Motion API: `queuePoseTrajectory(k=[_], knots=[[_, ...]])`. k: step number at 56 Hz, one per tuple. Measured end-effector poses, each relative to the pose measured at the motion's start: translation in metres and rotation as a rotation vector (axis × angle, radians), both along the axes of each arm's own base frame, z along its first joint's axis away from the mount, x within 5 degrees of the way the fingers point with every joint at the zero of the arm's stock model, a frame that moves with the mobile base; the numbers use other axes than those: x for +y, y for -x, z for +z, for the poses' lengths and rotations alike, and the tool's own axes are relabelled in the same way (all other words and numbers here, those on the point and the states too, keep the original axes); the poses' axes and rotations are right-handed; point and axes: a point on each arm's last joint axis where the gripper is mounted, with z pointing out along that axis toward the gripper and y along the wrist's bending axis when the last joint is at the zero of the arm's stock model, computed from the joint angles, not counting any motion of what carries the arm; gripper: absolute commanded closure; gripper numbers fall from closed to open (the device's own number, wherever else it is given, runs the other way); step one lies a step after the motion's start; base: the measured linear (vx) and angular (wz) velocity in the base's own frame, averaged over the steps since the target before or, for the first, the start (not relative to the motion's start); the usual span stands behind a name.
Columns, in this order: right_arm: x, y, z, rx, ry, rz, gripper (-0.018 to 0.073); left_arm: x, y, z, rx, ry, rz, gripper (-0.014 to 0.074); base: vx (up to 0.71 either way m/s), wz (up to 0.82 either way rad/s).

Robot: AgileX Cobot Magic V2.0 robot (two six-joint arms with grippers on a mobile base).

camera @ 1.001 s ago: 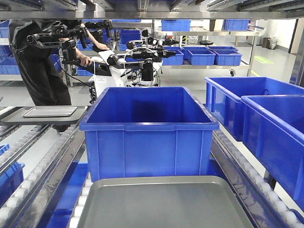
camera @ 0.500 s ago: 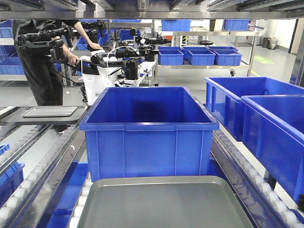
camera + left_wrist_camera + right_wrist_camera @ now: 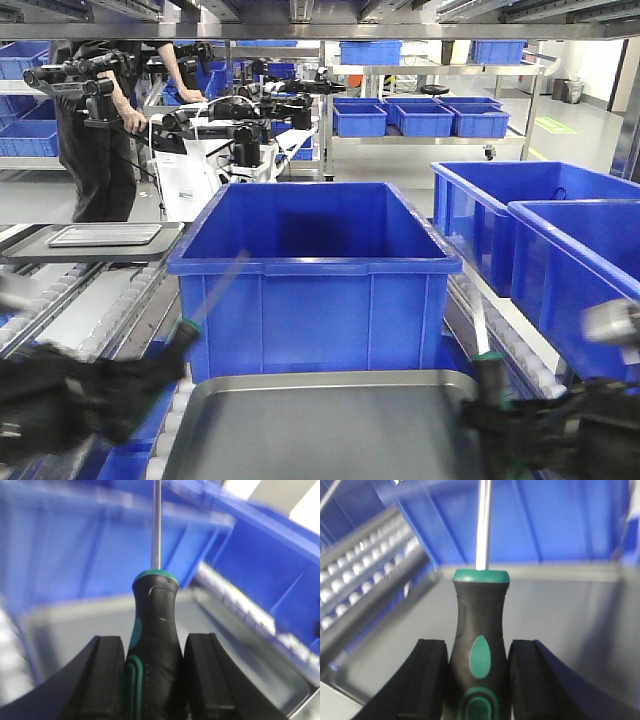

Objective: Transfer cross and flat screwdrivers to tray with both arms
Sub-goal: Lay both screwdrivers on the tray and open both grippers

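The grey metal tray (image 3: pixel 330 430) lies at the bottom centre. My left gripper (image 3: pixel 160 368), blurred at its left edge, is shut on a black-and-green screwdriver (image 3: pixel 205 305) whose shaft slants up to the right. In the left wrist view the handle (image 3: pixel 152 625) sits clamped between the fingers (image 3: pixel 110 672) above the tray (image 3: pixel 75 625). My right gripper (image 3: pixel 500 405), blurred at the tray's right edge, is shut on a second black-and-green screwdriver (image 3: pixel 483 350), shaft upright. The right wrist view shows its handle (image 3: pixel 480 625) between the fingers (image 3: pixel 522 675) over the tray (image 3: pixel 570 615). Both tips are blurred in the front view.
A deep blue crate (image 3: pixel 315 270) stands right behind the tray. Two more blue crates (image 3: pixel 520 215) (image 3: pixel 590 290) stand to the right. Roller rails (image 3: pixel 75 320) flank the tray. A small tray (image 3: pixel 105 235) rests far left. A person (image 3: pixel 100 150) and another robot (image 3: pixel 235 125) are behind.
Both my arms have come into the front view at the tray's sides, each holding a screwdriver. The person and the other robot at the back have shifted left.
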Motion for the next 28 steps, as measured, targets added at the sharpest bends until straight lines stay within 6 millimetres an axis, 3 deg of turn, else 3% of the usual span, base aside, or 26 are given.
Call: queuePoseTrajectory(k=[8,18,28], knots=[[0.017,-0.022,-0.023,0.063,0.040,0.010,0.0566,-0.024,-0.011,-0.029,0.109,-0.012,-0.031,0.0594,0.00,0.00],[0.024,-0.033,-0.042,0.107,0.079,0.020,0.0547,-0.038,-0.018,-0.053,0.185,-0.034,-0.039,0.0578,0.00,0.00],[0.024,-0.035,-0.044,0.107,0.081,-0.001,0.0418,-0.041,-0.024,-0.069,0.212,-0.076,-0.049,0.0470,0.00,0.00]])
